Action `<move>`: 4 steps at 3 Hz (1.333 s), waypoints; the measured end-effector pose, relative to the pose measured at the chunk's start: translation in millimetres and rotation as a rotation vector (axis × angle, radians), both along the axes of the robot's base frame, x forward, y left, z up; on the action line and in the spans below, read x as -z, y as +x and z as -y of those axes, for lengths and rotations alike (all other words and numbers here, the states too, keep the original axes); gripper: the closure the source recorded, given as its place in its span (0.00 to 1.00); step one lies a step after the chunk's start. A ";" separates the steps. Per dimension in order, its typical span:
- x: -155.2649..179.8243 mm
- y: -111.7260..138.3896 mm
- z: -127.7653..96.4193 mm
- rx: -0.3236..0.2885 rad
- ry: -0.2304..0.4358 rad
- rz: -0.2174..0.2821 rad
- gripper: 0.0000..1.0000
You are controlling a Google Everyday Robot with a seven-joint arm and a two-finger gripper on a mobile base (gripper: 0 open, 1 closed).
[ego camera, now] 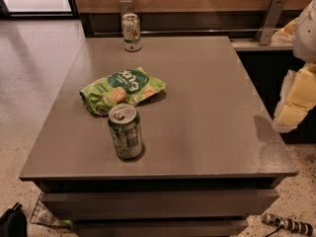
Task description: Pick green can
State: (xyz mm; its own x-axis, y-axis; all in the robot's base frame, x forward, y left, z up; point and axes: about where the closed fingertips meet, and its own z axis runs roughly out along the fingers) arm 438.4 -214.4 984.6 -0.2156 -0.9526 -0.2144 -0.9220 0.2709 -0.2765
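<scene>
The green can (125,131) stands upright near the front edge of the grey table (207,112), left of centre. It has a dark green body, a pale label patch and a silver top with a pull-tab. My gripper (292,110), white and pale yellow, hangs at the right edge of the view, beyond the table's right side. It is well to the right of the can and holds nothing that I can see.
A flat light-green snack bag (122,89) lies just behind the green can. A paler whitish-green can (131,31) stands at the table's back edge. A wooden wall panel with a metal rail (197,32) runs behind. Speckled floor surrounds the table.
</scene>
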 end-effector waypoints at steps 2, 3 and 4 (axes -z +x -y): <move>6.8 -6.1 -9.4 -0.043 0.076 0.010 0.00; 36.6 -6.9 -22.7 -0.134 0.236 0.047 0.00; 68.2 7.5 -54.7 -0.275 0.469 0.104 0.00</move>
